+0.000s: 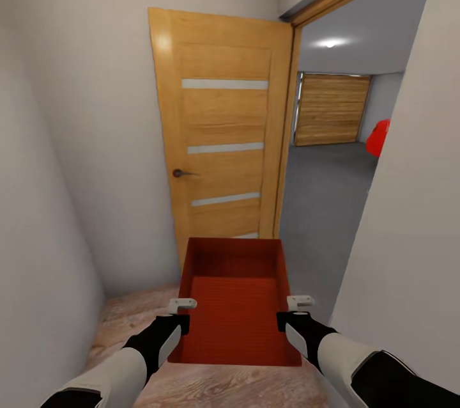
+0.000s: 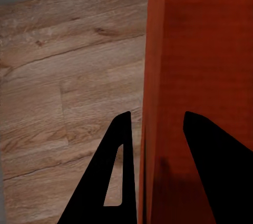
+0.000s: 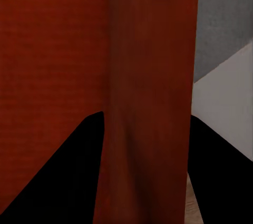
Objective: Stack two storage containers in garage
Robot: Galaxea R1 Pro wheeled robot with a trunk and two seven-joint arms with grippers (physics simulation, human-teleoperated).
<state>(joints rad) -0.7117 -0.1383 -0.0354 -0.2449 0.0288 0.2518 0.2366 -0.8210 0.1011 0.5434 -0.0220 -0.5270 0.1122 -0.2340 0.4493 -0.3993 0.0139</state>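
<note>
The left gripper (image 1: pixel 182 313) is clamped on the left wall of an orange-red bin (image 1: pixel 235 312), one black finger (image 2: pixel 118 182) outside the wall and the other inside it. The bin is carried between the two grippers, out in front of the robot and above the light wood plank floor (image 1: pixel 128 318). Its underside is hidden, and its near rim is partly covered by the arms. Ahead of the left gripper stands a wooden door (image 1: pixel 220 133) swung open, with four pale strips across it and a dark handle. The right gripper (image 1: pixel 295 312) is likewise closed over the bin's right wall, fingers on either side of it. Beyond the right gripper an open doorway shows a room with a dark grey floor (image 1: pixel 319 190), a plank door (image 1: pixel 332 109) at its far wall, and a red shape (image 1: pixel 378 137) cut off by the white wall. No writing is readable anywhere.
</note>
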